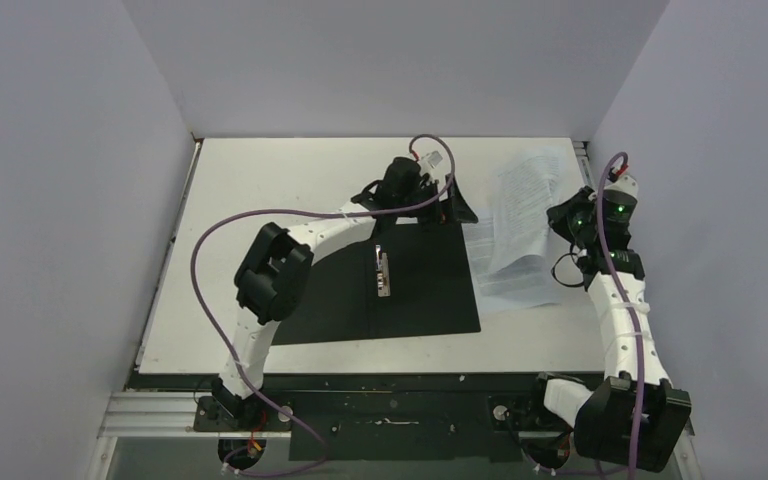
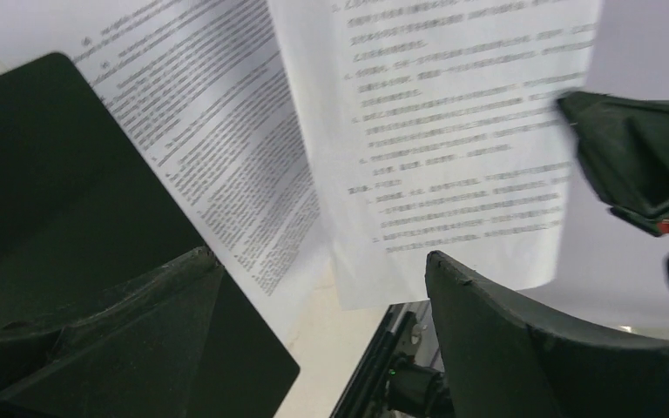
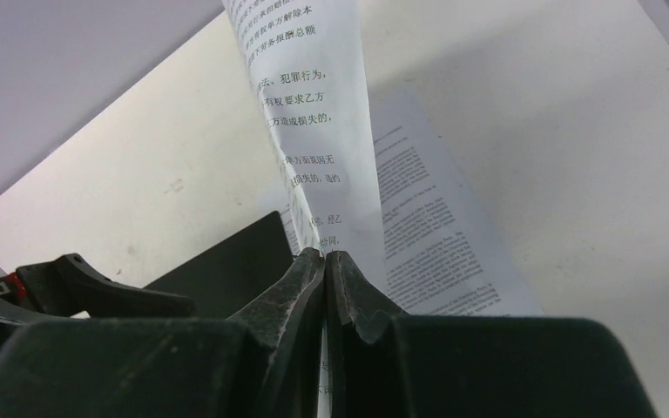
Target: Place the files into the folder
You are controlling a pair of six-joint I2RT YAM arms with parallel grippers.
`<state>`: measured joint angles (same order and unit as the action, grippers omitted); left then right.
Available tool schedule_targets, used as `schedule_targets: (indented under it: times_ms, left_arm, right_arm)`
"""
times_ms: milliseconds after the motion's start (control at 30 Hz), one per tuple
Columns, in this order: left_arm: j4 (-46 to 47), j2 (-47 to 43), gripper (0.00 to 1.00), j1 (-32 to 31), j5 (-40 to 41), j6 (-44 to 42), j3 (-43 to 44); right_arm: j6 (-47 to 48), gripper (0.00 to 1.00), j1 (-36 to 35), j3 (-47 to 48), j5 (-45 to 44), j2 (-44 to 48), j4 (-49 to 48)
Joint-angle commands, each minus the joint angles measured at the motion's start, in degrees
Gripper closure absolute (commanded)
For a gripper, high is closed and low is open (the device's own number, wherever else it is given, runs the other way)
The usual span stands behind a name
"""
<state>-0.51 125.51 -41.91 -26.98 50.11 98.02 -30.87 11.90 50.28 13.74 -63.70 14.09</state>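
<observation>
The flat black-lined folder (image 1: 425, 290) lies open on the table (image 1: 280, 180); white printed paper sheets (image 1: 520, 230) lie beside it, one raised.

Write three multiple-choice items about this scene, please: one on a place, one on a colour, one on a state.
1. Seen from above, where does the flat sheet lie relative to the folder?
A. on its metal clip
B. to its left
C. to its right

2. What colour is the folder's opened face?
A. black
B. red
C. white

3. In what state is the right gripper?
A. open and empty
B. shut on the lifted sheet
C. shut on the folder

Answers:
1 C, the top view shows the flat sheet past the folder's right edge.
2 A, the whole opened face shows black.
3 B, the right wrist view shows the right gripper pinching the printed paper.
</observation>
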Motion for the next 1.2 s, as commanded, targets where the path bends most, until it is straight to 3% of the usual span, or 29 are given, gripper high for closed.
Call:
schedule_targets:
  times_ms: [0, 200, 500, 867, 1167]
  left_arm:
    - [10.8, -7.5, 0.13, 1.7, -3.6, 4.1, -3.7]
    - [16.9, -11.3, 0.13, 3.4, -5.8, 8.1, -9.8]
    - [18.3, -19.1, 0.13, 6.0, -5.8, 8.3, -17.0]
    - [32.9, -28.4, 0.14, 8.6, -7.9, 17.2, -30.7]
    - [39.2, -37.3, 0.28, 10.1, -7.1, 18.9, -41.0]
  right_arm:
    - [-2.4, 0.95, -0.4, 3.1, 6.1, 2.8, -1.0]
    - [-6.1, 0.95, -0.6, 4.4, 13.3, 4.9, -3.5]
    - [-16.3, 0.95, -2.6, 2.2, 23.9, 6.5, -13.5]
    - [-23.7, 0.95, -15.0, -0.5, 22.3, 6.3, -24.5]
    - [-25.9, 0.95, -19.0, -2.8, 20.5, 7.1, -27.3]
